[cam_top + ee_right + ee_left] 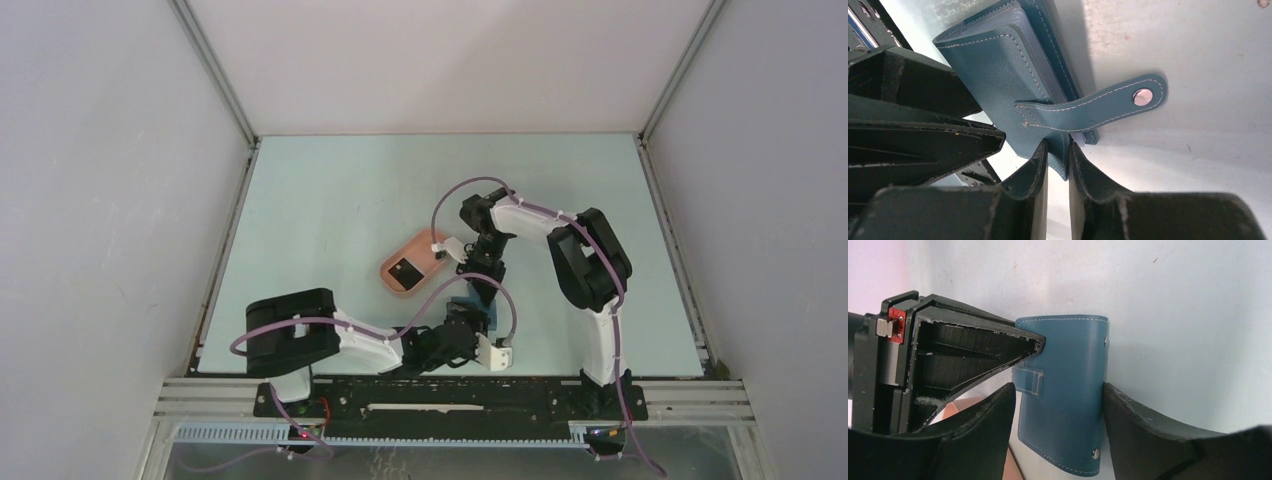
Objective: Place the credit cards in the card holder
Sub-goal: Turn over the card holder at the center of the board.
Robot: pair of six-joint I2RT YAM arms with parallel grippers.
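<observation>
The card holder (1068, 390) is a blue folding wallet on the pale table, and its strap (1098, 107) with a metal snap hangs loose. My right gripper (1058, 147) is shut on the edge of its front cover, which stands lifted off the clear inner sleeves (1035, 45). My left gripper (1057, 390) straddles the holder, open. Its right finger (1133, 420) touches the spine side, and a gap shows at its left finger (990, 425). One of the credit cards, a black one (405, 270), lies in the pink tray. In the top view both grippers (478, 325) (480, 290) cover most of the holder (488, 315).
The pink oval tray (392, 280) sits just left of the two grippers, and its rim also shows in the left wrist view (955, 407). Grey walls enclose the table on three sides. The arm bases and a rail run along the near edge (450, 395).
</observation>
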